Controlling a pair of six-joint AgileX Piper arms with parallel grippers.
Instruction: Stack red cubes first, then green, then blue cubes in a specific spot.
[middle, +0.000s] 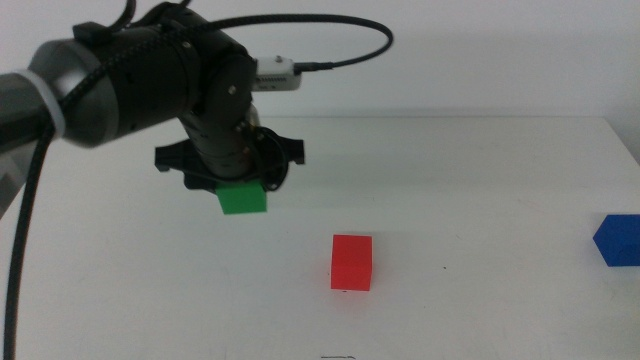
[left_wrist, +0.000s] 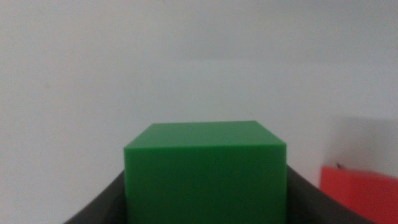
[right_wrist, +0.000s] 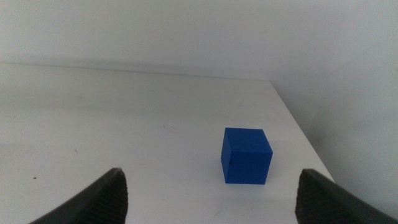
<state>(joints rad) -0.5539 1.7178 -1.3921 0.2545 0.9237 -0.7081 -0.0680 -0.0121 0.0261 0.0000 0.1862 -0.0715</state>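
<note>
Your left end effector (middle: 243, 188) is clamped on the small matte green cube (middle: 243, 199), lifted off the white table (middle: 480, 180). Carry it toward four o'clock, square it over the small matte red cube (middle: 351, 262), then lower gently. The right end effector (right_wrist: 208, 194) waits, spread apart, facing the deep-blue cube (right_wrist: 246, 155).

You have three solid cubes with plain matt faces that look like smooth plastic: the green cube (middle: 243, 199), the red cube (middle: 351, 262) and the blue cube (right_wrist: 246, 155). The desk (middle: 480, 180) under them is a smooth white surface with a dull sheen and a few tiny dark specks. Your left gripper (middle: 232, 172) looks like black matt plastic, and the arm behind it wears a dark woven sleeve.
</note>
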